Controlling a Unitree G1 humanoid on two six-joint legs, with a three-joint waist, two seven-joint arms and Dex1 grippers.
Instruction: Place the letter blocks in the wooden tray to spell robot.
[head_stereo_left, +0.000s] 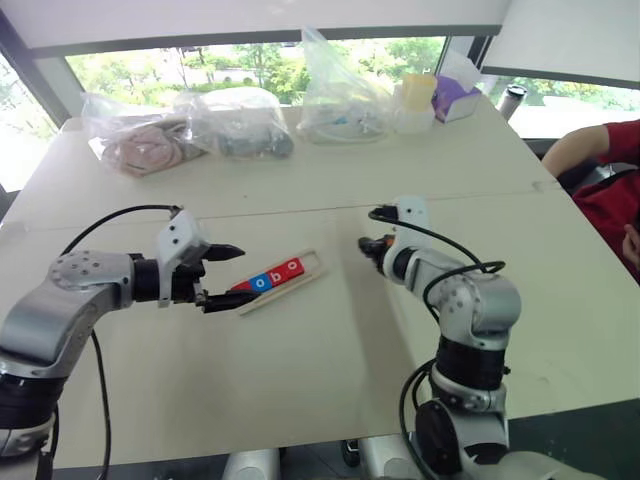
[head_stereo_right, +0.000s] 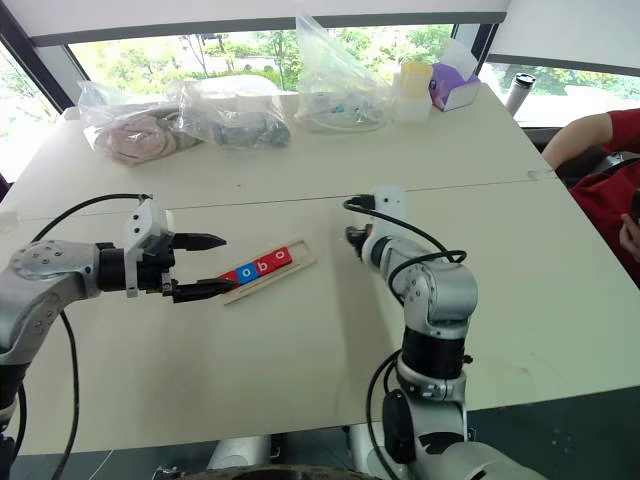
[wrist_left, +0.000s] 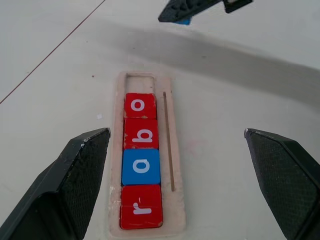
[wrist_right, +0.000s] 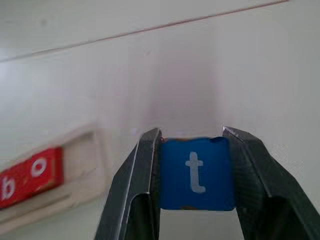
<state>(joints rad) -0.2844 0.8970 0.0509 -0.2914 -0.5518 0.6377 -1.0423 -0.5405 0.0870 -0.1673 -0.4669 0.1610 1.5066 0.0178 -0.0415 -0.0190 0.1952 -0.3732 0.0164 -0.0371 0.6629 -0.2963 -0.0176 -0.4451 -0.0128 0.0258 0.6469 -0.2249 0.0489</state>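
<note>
Last block in hand, one slot left in the wooden tray (wrist_left: 148, 230).
Right gripper (wrist_right: 196, 172) is clamped on the blue t block (wrist_right: 197, 173) at centre frame; left gripper (head_stereo_left: 222, 277) stands apart beside the tray at centre-left. A tilted block could catch the tray's rail or nudge the seated r, o, b, o blocks (wrist_left: 141, 160).

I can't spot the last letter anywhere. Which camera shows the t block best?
The right wrist view: the blue t block sits pinched between the right gripper's fingers, letter facing the camera. The left wrist view shows just a blue sliver of it; in the eye views it cannot be made out.
</note>
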